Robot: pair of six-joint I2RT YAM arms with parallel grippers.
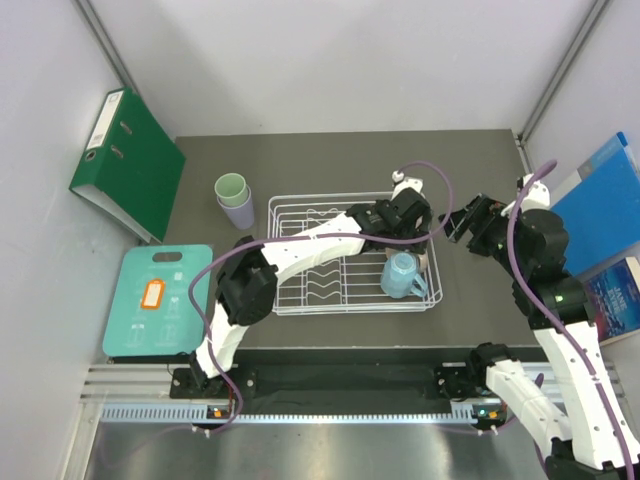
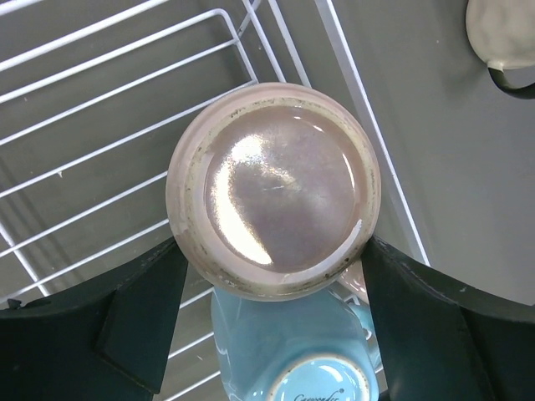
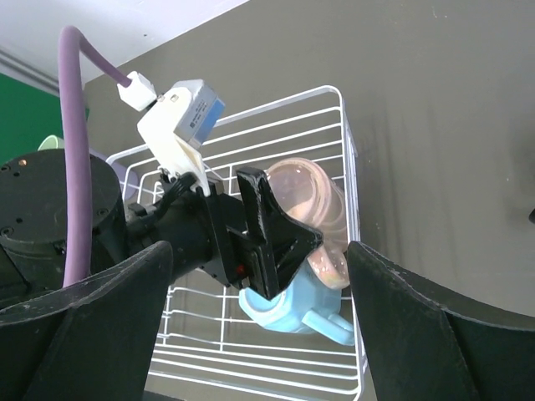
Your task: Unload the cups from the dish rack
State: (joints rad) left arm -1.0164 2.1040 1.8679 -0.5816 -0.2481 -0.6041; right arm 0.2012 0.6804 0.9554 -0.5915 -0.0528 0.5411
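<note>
**In the rack's far right corner: pink cup about to come out**

In the far right corner of the dish rack [image 1: 300, 290], the left gripper [image 2: 276, 244] straddles the pink cup [image 2: 276, 188]. The cup's base faces the wrist cam, w/ one finger on each side. Both fingers sit right at the cup's wall, but I can't tell whether they pinch it or only bracket it. The light blue cup [image 1: 402, 274] is just beside the pink one, also in the rack, handle out. The mint cup [image 1: 231, 187] and lavender cup [image 1: 239, 213] stand stacked on the table [image 1: 330, 160] left of the rack, so those two are out.

The right gripper [image 3: 259, 251] hangs over the table just off the rack's right side, fingers spread wide w/ nothing btwn them.

Step in hand, imo: the grasp on the pink cup, w/ the blue one to follow.

Next move needs:
- a firm squeeze on the cup's sides. The glaze looks slick, so a weak grip prob. slips.
- a lift high enough to clear the rack's wire wall.
- no nudge to the blue cup, which sits v. close.
- then a carry to bare table.
</note>
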